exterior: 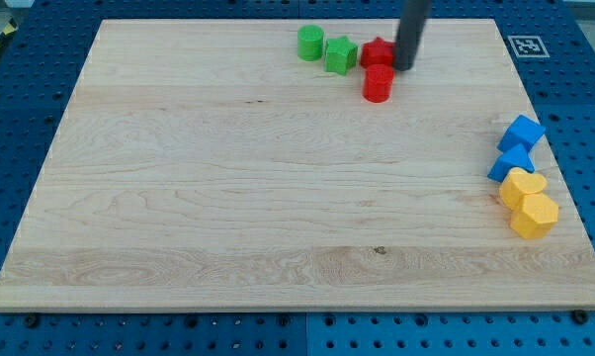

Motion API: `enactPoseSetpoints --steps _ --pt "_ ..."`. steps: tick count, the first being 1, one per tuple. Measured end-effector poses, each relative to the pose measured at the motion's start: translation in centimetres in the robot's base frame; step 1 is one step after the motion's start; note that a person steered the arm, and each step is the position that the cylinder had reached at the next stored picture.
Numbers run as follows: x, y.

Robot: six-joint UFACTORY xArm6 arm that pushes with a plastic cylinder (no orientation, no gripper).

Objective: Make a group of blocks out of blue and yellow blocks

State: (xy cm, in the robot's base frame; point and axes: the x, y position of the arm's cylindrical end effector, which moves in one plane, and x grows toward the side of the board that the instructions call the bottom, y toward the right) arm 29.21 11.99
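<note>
Two blue blocks [522,132] [510,163] and two yellow blocks [523,185] [535,215] sit touching in a chain at the board's [228,198] three o'clock edge, so the grouping appears already made. My tip [405,65], a bare rod with no pincer to open or close, stands at about one o'clock, against the red block [378,52]. A red cylinder [378,83], a green star [340,53] and a green cylinder [310,43] cluster beside it, well apart from the group; nothing lies between.

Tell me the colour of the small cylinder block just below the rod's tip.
Red: the small red cylinder block, seen in the camera view.
</note>
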Motion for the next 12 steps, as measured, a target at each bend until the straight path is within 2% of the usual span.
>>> enactPoseSetpoints --steps 1,2,3,4,6,7,8,10,12 --pt "0.1 -3.1" --pt "3.4 -0.5" --pt "5.2 5.0" --pt "5.2 7.9" --pt "9.0 16.8" --pt "11.1 18.3" --pt "13.6 17.1" --pt "14.7 12.6" --pt "17.0 12.1"
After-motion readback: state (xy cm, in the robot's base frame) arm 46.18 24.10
